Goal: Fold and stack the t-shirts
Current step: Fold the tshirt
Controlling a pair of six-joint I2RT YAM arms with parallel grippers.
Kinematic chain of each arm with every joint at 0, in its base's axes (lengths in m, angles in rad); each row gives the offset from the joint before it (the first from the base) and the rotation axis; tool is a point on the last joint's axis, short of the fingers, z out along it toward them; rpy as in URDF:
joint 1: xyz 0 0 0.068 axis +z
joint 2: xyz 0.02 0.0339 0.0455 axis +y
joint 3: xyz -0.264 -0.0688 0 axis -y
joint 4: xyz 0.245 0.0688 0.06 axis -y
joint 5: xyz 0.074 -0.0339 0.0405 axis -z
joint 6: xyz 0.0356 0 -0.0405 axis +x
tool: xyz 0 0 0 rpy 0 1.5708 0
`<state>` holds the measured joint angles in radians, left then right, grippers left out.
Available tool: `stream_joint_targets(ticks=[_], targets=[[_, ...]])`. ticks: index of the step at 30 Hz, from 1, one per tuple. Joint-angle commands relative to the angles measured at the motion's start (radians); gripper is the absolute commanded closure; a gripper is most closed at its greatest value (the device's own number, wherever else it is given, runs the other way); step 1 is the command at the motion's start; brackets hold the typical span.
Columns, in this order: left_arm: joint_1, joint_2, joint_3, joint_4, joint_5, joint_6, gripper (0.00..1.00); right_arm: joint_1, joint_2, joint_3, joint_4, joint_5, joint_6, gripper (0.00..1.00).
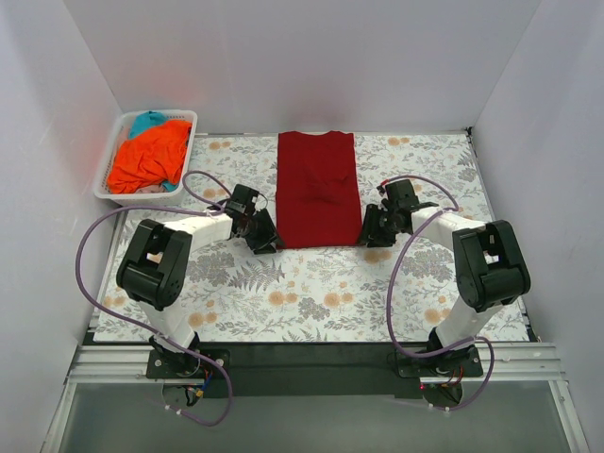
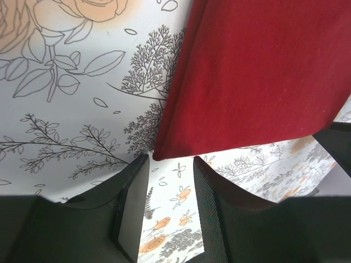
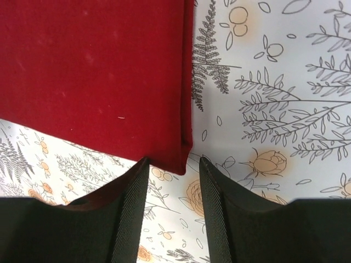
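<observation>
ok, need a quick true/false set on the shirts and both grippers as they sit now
1. The dark red t-shirt lies flat on the tablecloth as a narrow rectangle. True.
2. The left gripper is shut on the shirt's near corner. False: it is open, and the corner sits just ahead of its fingertips.
3. The orange t-shirt is in the white basket. True.
4. The teal t-shirt lies on the tablecloth. False: it is in the basket, behind the orange one.
5. The right gripper is at the collar end. False: it is at the near right corner, open.
</observation>
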<state>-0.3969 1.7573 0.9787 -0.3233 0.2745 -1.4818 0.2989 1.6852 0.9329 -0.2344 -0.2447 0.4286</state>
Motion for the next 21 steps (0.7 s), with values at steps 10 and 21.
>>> stream_joint_targets(ticks=[10,21], targets=[[-0.002,0.014,0.017,0.032,-0.009,-0.006,0.94,0.013,0.013,0.004,0.052,-0.025,0.018,0.92],[-0.002,-0.108,0.113,-0.078,-0.037,0.046,1.00,0.013,-0.139,0.032,0.044,-0.008,0.025,0.99]])
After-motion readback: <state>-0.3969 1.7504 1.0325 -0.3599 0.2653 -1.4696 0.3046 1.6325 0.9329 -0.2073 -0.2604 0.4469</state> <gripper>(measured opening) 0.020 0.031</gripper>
